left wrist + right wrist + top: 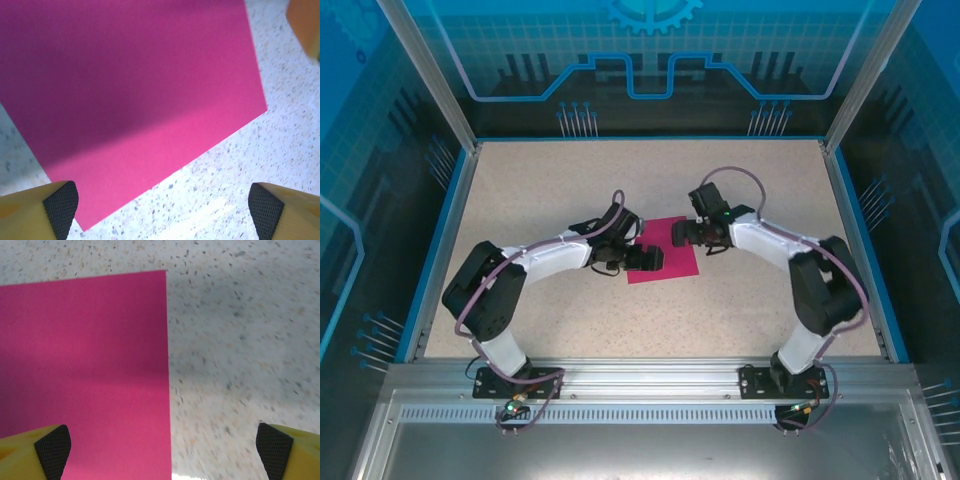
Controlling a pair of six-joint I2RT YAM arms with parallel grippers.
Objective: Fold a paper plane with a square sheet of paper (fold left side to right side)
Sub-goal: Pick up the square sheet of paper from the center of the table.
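The square sheet of paper (670, 262) lies flat and unfolded on the speckled table, magenta-pink, between the two arms. My left gripper (646, 258) hovers at its left edge with the jaws wide apart. In the left wrist view the paper (130, 90) spreads above and between the fingertips (61, 210), one corner near the left pad, and my left gripper (162, 215) holds nothing. My right gripper (683, 235) sits over the sheet's far right part, open. From the right wrist, the paper (85, 370) covers the left half, its straight edge running down between the jaws of my right gripper (164, 457).
The table (540, 190) is beige and speckled, with blue-edged side walls (438, 240) and a glass back panel. A yellow finger of the other gripper (304, 25) shows at the top right of the left wrist view. Bare tabletop surrounds the sheet.
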